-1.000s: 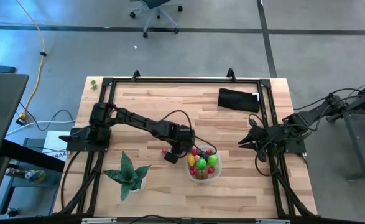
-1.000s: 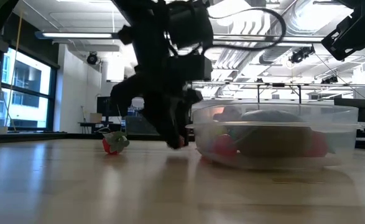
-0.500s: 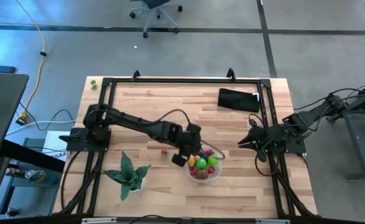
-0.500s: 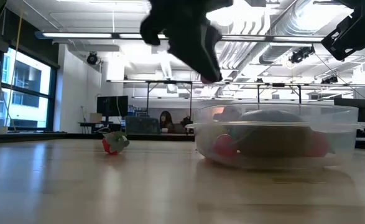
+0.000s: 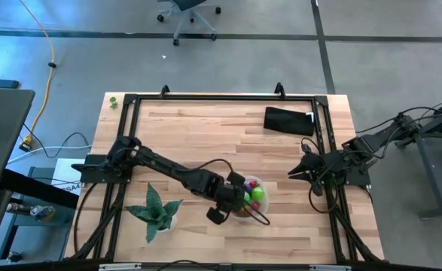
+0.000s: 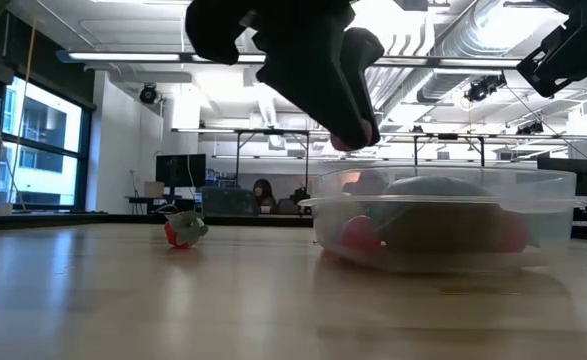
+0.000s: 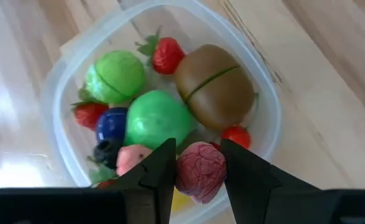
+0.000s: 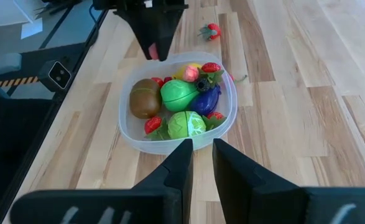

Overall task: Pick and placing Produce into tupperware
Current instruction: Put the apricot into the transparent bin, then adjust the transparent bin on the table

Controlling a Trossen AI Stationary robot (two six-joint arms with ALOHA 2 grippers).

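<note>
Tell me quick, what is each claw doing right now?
Left gripper: shut on a small pink fruit, above the clear container.
Right gripper: shut, holding nothing, waiting at the table's right side.

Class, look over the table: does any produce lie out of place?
One small red piece lies alone on the table, outside the tupperware that holds the rest. The left end effector holds a pink piece above it.

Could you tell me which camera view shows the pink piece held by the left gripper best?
The left wrist view: the pink raspberry-like piece sits large between the left gripper fingers, above the tupperware. The low and right wrist views show a sliver; the high view hides it.
</note>
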